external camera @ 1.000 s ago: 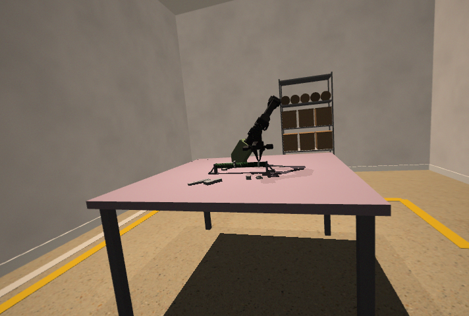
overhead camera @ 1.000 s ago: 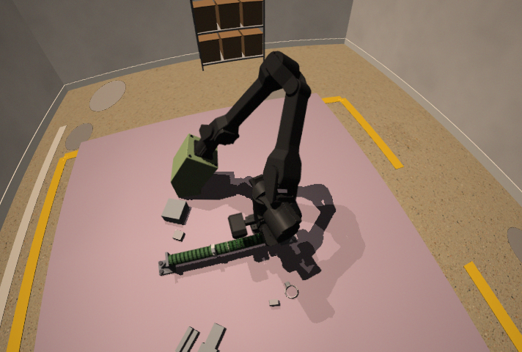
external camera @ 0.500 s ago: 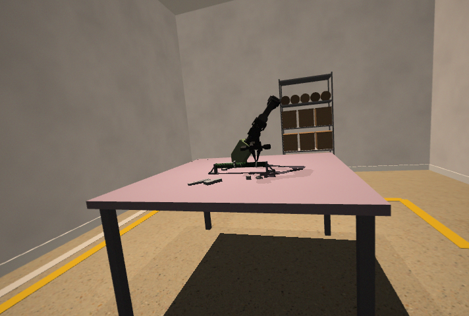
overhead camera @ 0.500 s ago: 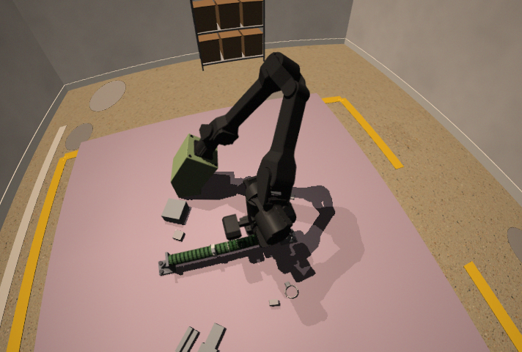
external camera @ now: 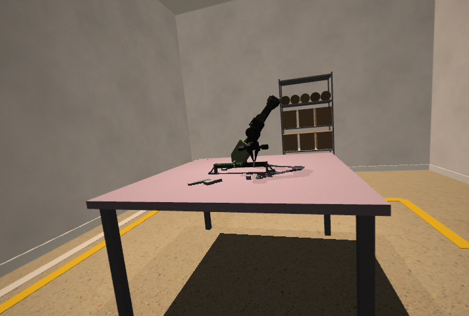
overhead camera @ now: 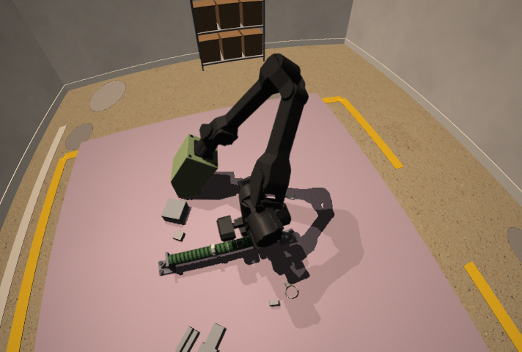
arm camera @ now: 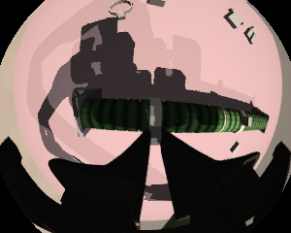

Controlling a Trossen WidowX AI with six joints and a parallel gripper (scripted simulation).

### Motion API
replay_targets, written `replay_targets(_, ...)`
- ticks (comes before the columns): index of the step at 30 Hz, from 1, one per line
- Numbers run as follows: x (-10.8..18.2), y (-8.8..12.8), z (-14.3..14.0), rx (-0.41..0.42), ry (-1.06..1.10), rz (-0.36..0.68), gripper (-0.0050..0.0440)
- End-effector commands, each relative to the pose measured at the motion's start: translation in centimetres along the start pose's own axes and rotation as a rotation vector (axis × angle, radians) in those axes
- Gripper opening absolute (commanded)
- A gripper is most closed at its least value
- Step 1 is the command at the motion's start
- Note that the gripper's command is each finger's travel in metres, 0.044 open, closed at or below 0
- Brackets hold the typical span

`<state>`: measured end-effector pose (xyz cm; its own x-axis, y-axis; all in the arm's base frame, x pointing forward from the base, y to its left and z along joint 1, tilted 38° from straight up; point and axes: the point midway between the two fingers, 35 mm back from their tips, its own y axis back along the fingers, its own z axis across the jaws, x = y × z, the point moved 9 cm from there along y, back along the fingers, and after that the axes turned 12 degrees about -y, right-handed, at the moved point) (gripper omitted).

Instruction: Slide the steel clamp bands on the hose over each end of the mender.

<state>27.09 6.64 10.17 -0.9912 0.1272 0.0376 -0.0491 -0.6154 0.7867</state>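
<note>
Clenched pincer [external camera: 254, 160] [arm camera: 154, 134], grasping near clamp band [arm camera: 155, 112] around green hose [overhead camera: 190, 254] [external camera: 224, 164] [arm camera: 121, 115], centre of wrist view. Other band [overhead camera: 212, 249] [external camera: 234, 164] [arm camera: 245, 120] around hose too, right of frame there.

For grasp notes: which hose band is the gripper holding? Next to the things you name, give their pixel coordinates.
The grey band [external camera: 254, 164] [arm camera: 155, 109] nearer the wrist view's left edge, pinched by the gripper [external camera: 254, 161] [arm camera: 154, 134]; the other band [overhead camera: 212, 249] [external camera: 234, 164] [arm camera: 244, 121], farther right, is untouched.
</note>
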Motion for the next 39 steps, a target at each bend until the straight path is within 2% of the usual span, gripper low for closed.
replay_targets(1, -0.1, -0.1, -0.6, -0.001, -0.001, 0.002, 0.0)
replay_targets(39, -0.9, -0.1, -4.4, -0.002, -0.001, 0.002, 0.0)
